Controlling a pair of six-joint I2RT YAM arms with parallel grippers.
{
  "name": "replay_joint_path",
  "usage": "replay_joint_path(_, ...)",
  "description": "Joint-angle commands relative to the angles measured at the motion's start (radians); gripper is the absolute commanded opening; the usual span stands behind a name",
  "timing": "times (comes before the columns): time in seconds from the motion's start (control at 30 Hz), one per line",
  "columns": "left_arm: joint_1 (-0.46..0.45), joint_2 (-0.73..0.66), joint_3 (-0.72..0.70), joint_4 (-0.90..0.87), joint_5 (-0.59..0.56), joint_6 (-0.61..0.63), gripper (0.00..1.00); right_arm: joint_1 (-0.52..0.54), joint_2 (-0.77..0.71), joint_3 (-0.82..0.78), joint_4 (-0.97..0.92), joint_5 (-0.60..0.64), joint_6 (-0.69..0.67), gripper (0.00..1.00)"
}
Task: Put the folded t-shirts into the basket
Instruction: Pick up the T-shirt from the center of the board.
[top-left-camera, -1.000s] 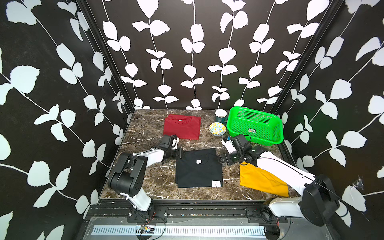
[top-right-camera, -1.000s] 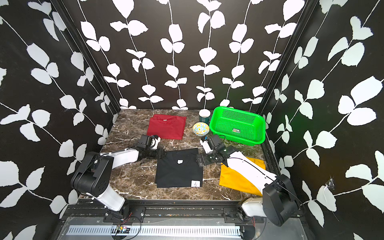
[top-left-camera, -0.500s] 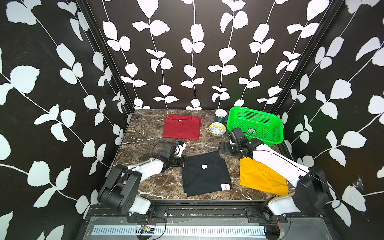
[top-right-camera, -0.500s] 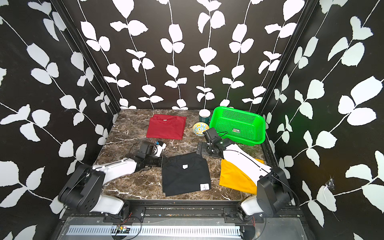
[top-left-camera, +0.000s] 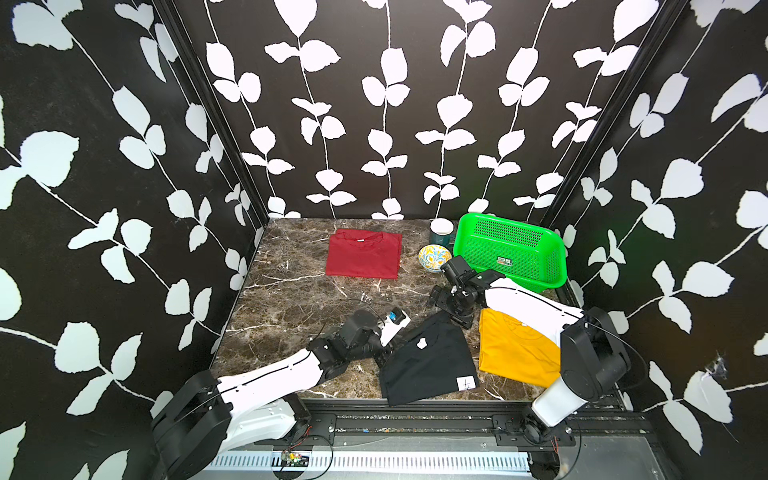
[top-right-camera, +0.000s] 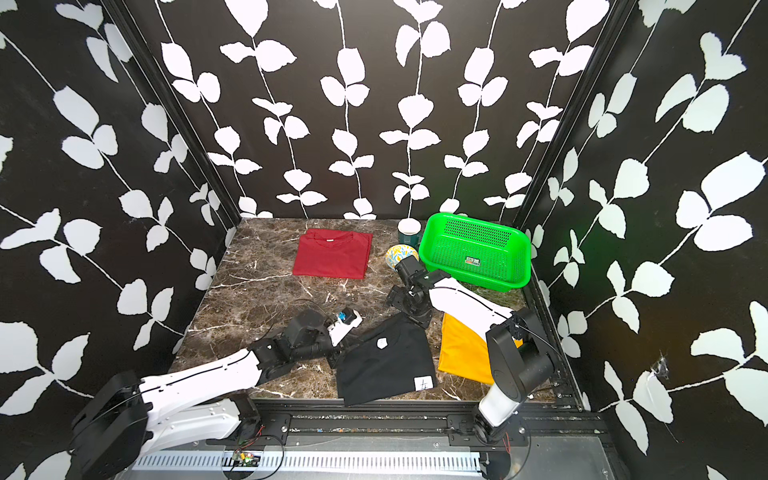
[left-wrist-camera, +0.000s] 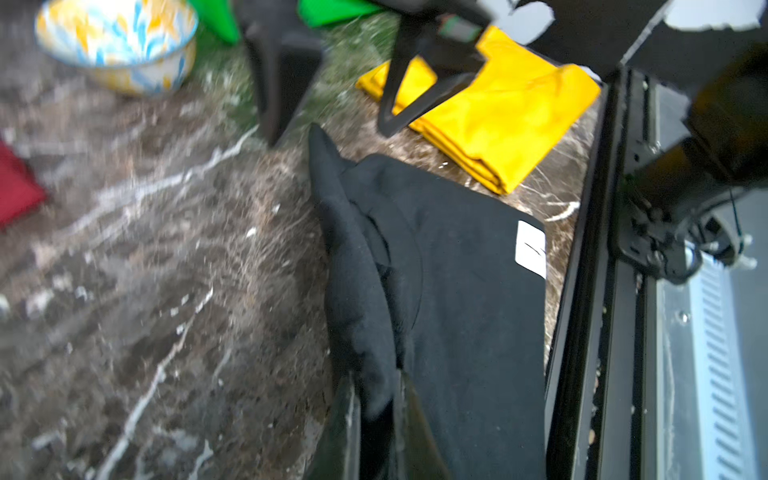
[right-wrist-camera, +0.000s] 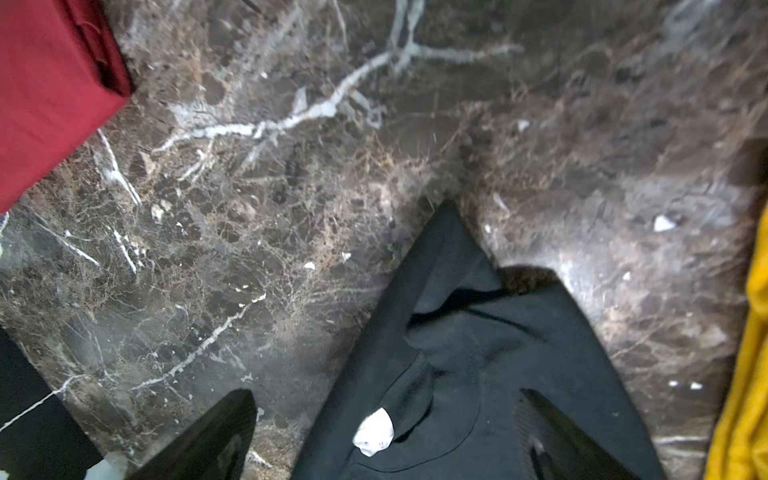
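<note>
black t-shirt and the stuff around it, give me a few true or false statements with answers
The left gripper has its fingers shut on the black t-shirt. True.
The red t-shirt lies in the basket. False: it lies flat on the table; the basket holds no shirt.
The right gripper is open. True.
The yellow t-shirt lies on top of the black one. False: it lies beside it.

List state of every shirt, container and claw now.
Red t-shirt: folded flat on table.
Black t-shirt: on table, skewed, one edge bunched up.
Yellow t-shirt: folded on table.
Basket: empty, open side up.
Bowl: upright.
Mug: upright.
Left claw: shut on black t-shirt's edge.
Right claw: open, astride black t-shirt's corner.
</note>
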Motion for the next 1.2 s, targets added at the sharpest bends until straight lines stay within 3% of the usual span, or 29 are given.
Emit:
replay_joint_path(0.0,-0.049,-0.023,-0.024,0.038,-0.052,0.167,0.00,0.008,0.023,0.005,-0.017,-0.092,0.045,0.99)
replay_joint_path(0.23,-0.186,-0.014,-0.013,0.018,-0.148,0.338,0.00,0.007,0.057,-0.026,-0.017,-0.138,0.125,0.99)
replay_joint_path(0.5,-0.224,-0.062,-0.017,-0.001,-0.205,0.393,0.00,-0.041,0.056,-0.057,-0.088,-0.060,0.133,0.96)
replay_joint_path(0.57,-0.231,-0.087,-0.034,0.017,-0.199,0.417,0.00,-0.050,0.058,-0.081,-0.052,-0.073,0.145,0.88)
replay_joint_path(0.77,-0.246,-0.131,-0.062,0.036,-0.187,0.465,0.00,-0.076,0.075,-0.144,0.059,-0.149,0.207,0.46)
replay_joint_path(0.93,-0.250,-0.126,-0.022,-0.009,-0.185,0.481,0.00,-0.091,0.023,-0.168,0.093,-0.163,0.232,0.04)
replay_joint_path(0.97,-0.249,-0.126,-0.013,-0.016,-0.185,0.487,0.00,-0.095,0.004,-0.174,0.091,-0.163,0.239,0.00)
replay_joint_path(1.17,-0.252,-0.123,0.064,-0.064,-0.195,0.507,0.00,-0.137,-0.172,-0.193,0.028,-0.112,0.259,0.00)
